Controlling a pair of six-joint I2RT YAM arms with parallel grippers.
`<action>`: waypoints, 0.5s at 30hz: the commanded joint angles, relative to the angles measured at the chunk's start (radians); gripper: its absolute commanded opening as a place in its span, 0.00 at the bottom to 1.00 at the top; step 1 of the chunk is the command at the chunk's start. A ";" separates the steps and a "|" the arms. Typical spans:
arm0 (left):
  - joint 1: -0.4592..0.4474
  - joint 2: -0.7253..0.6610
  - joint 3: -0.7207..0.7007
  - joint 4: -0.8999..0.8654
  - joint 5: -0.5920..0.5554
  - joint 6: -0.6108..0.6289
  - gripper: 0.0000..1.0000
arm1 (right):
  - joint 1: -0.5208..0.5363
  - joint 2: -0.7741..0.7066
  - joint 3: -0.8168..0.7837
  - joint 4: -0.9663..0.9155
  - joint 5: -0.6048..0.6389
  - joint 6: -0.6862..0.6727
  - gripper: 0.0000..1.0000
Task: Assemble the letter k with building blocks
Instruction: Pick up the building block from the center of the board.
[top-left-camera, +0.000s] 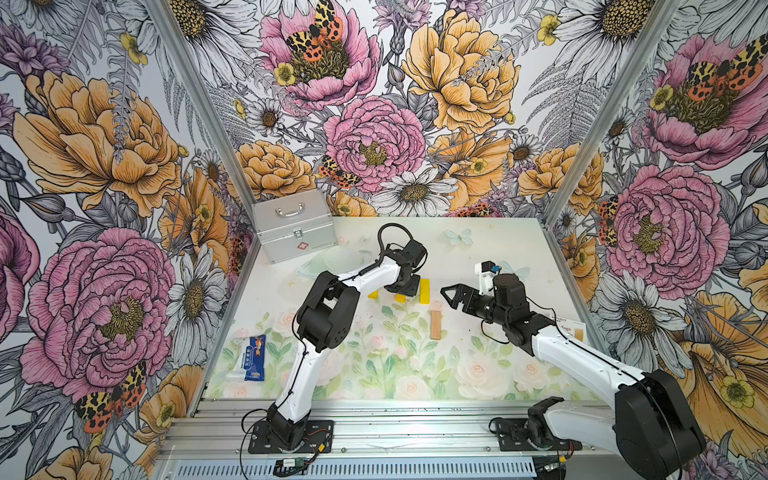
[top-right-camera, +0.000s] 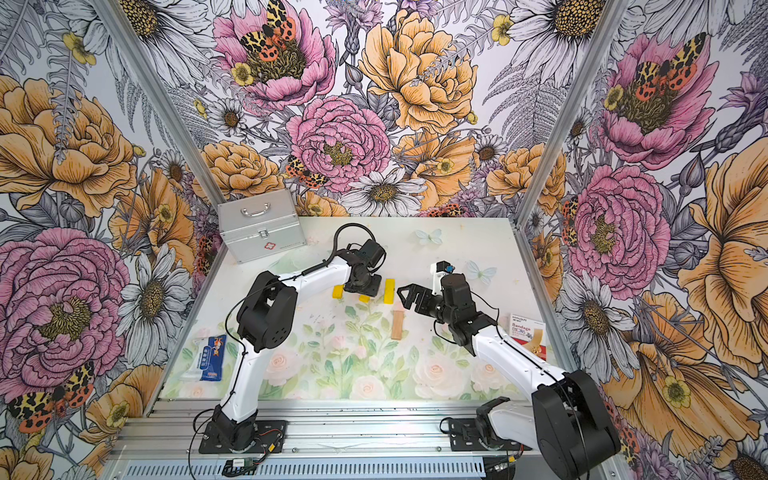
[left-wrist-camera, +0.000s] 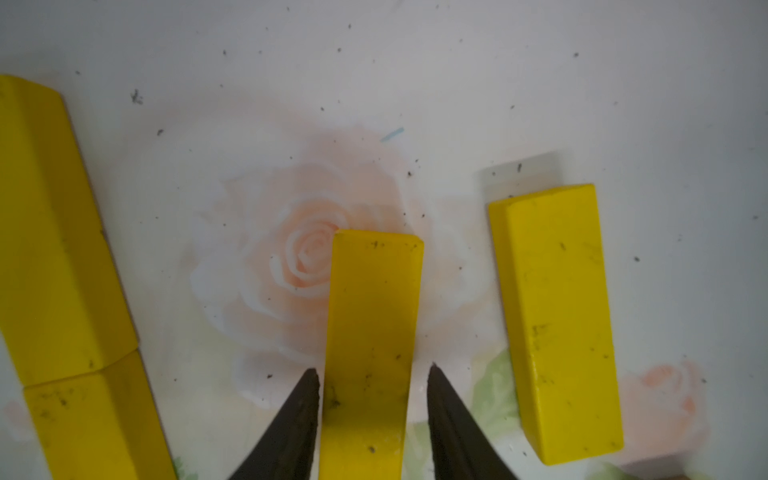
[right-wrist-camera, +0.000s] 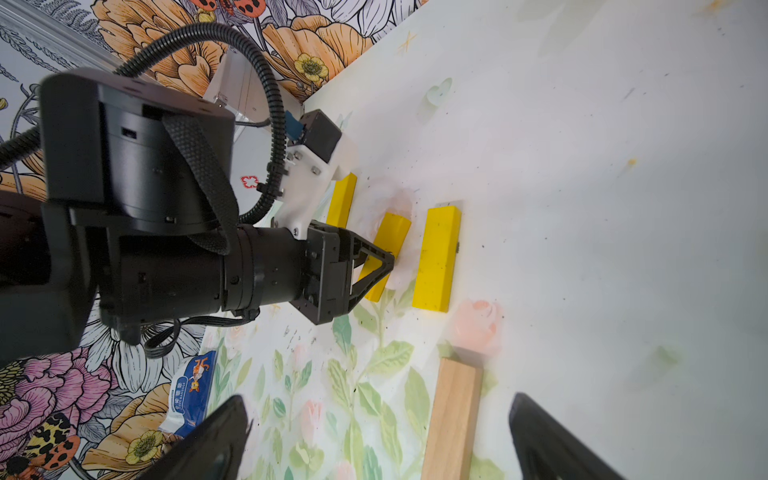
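While case (top-left-camera: 293, 226) sits shut, L tool (left-wrist-camera: 372, 368) straddles block (left-wrist-camera: 374, 299).

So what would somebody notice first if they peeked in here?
Probably the giant flower wallpaper wrapping round the whole table. Next, mid-table, the left pincer points down astride a bright yellow block, with more yellow blocks on either side. Then there's the shiny silver case in the far left corner.
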 joint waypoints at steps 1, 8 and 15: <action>0.014 0.023 0.007 -0.012 -0.002 0.017 0.41 | -0.006 0.008 -0.010 -0.001 -0.008 -0.011 1.00; 0.019 0.030 0.003 -0.011 0.003 0.021 0.40 | -0.006 0.001 -0.011 -0.001 -0.006 -0.007 0.99; 0.018 0.043 0.002 -0.011 0.012 0.021 0.40 | -0.006 -0.005 -0.019 -0.001 -0.001 -0.004 0.99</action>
